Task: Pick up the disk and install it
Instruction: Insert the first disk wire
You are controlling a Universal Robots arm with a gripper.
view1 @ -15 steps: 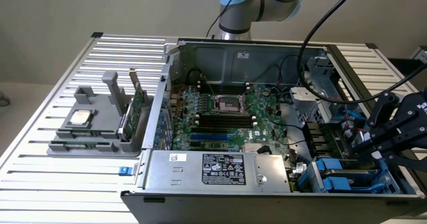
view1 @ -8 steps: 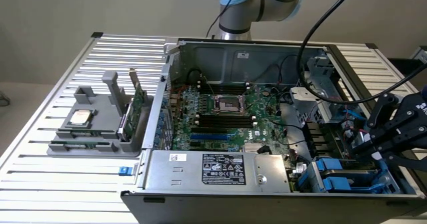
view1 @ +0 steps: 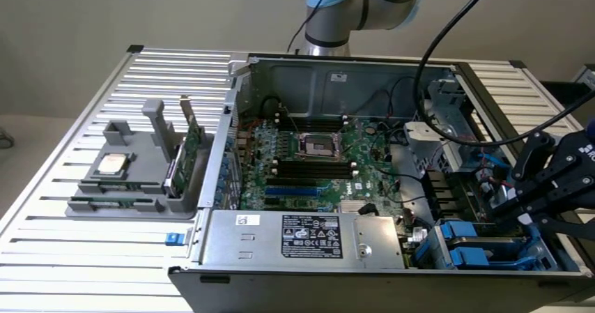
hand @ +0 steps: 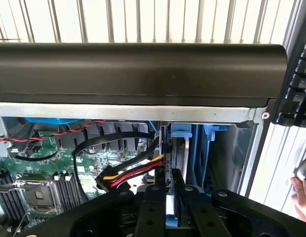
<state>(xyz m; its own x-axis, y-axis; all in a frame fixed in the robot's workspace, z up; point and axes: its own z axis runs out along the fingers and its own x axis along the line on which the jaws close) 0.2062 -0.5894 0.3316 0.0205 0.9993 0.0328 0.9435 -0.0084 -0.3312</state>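
Looks like the fingers (hand: 154, 207) are pinching the disk (hand: 172, 210) edge-on by the blue drive carriers (view1: 465, 238) in the PC case's (view1: 372, 83) near corner, exterior view's right; I'd guess it's stiff, hefty, shock-sensitive, best gripped by its side rails.

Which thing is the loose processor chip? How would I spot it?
On the exterior view's left, beside the open computer case, a grey holder sits on the slatted table. The chip lies flat on it: small, square, silver, unlike the green card standing upright beside it.
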